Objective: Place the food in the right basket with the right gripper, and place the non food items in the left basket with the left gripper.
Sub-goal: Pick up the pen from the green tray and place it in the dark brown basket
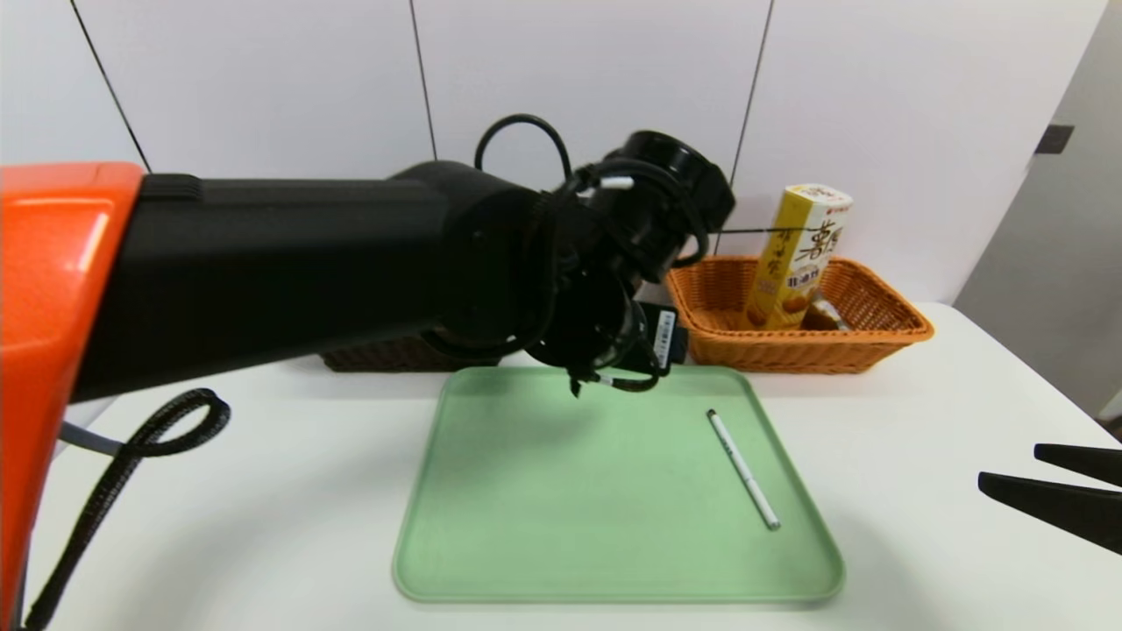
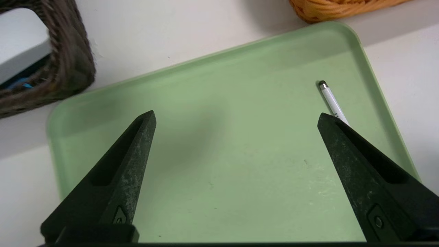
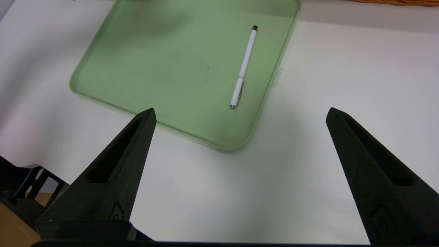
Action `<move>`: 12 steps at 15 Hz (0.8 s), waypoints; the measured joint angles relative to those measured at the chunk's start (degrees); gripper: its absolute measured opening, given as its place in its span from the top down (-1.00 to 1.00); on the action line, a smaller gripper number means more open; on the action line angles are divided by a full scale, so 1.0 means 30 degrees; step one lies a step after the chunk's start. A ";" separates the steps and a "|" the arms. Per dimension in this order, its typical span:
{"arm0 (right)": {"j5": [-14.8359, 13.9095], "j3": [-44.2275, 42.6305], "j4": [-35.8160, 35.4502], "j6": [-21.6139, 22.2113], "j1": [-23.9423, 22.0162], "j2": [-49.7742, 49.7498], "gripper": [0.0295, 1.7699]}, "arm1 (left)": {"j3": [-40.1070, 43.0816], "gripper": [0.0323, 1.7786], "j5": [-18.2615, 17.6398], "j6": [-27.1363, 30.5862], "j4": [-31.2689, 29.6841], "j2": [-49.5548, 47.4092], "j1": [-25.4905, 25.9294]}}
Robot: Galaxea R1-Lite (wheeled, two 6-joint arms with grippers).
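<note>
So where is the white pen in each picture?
Head view: the pen lies slanted on the green tray's right part.
Left wrist view: the pen peeks out behind one black finger, near the tray edge.
Right wrist view: the pen lies in full sight.
Shared landmark: the tray.

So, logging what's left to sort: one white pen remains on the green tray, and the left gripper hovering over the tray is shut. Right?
Not quite. The left wrist view shows the left gripper open, empty, above the green tray. The white pen does lie there alone.
</note>
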 joint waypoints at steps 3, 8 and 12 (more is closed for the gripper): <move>-0.0028 0.0260 0.0008 -0.0012 -0.0049 -0.0272 -0.93 | -0.0358 -0.88 0.0512 -0.0776 -0.0057 0.1195 -0.1369; -0.0049 0.0707 0.0008 -0.0020 -0.0118 -0.0878 -0.93 | -0.0496 -0.48 0.0662 -0.0719 -0.1048 0.2723 -0.2536; -0.0065 0.0931 0.0016 -0.0065 -0.0118 -0.1292 -0.93 | -0.0532 0.08 0.0670 -0.0618 -0.1829 0.3649 -0.2918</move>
